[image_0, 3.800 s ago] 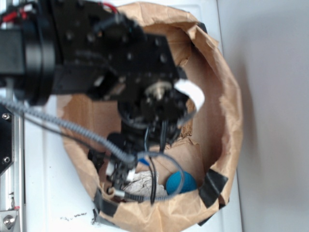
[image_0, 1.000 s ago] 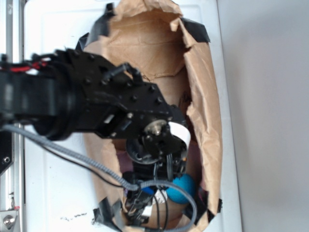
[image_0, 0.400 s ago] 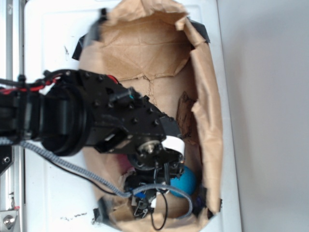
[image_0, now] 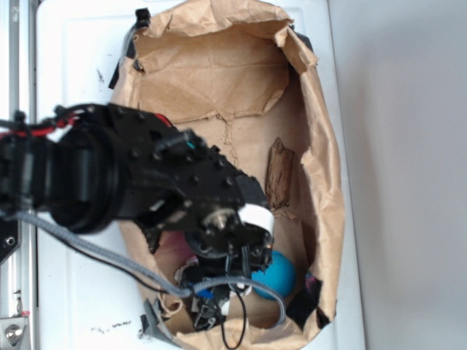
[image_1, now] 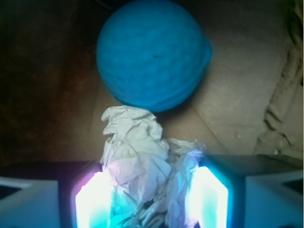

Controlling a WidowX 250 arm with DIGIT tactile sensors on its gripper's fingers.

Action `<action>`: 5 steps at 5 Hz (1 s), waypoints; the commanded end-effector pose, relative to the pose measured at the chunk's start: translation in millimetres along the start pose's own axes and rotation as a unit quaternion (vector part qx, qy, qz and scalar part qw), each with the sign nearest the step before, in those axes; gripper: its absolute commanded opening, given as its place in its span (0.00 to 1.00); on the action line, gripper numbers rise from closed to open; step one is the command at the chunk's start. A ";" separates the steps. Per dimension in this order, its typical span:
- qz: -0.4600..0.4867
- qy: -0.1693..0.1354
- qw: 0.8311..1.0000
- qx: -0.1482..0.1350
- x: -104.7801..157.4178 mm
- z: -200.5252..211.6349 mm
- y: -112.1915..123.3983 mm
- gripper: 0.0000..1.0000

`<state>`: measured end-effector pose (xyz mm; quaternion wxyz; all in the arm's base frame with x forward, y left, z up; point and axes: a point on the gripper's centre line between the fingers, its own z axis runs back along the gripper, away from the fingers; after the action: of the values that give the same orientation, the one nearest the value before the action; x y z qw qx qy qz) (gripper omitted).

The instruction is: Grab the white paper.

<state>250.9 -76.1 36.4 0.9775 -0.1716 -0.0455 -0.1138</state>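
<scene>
In the wrist view the white paper [image_1: 135, 142], a crumpled off-white wad, sits between my two glowing fingers [image_1: 95, 199] and touches both pads. My gripper [image_1: 151, 183] is shut on it. Just beyond the wad lies a blue ball [image_1: 152, 52], almost touching its far tip. In the exterior view my gripper [image_0: 211, 302] is deep in the near end of the brown paper bag [image_0: 219, 65], left of the blue ball [image_0: 276, 275]. There the arm and cables hide the paper.
The bag's crumpled walls ring the gripper closely, with black tape [image_0: 303, 310] at the near rim. A brown torn scrap [image_0: 279, 175] lies on the bag floor farther in. A grey cable [image_0: 109, 255] loops under the arm. The bag rests on a white table [image_0: 73, 58].
The arm has shifted a little left and the bag's mouth has spread wider. The gripper stays low at the bag's near end beside the ball.
</scene>
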 end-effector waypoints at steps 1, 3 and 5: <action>0.033 -0.084 0.995 -0.043 10.2 80.7 18.1 0.00; 0.107 -0.149 0.982 0.049 15.6 116.2 36.7 0.00; 0.155 -0.190 0.956 0.161 8.8 149.2 36.6 0.00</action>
<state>261.1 14.0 146.0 0.9775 -0.0344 -0.1900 0.0853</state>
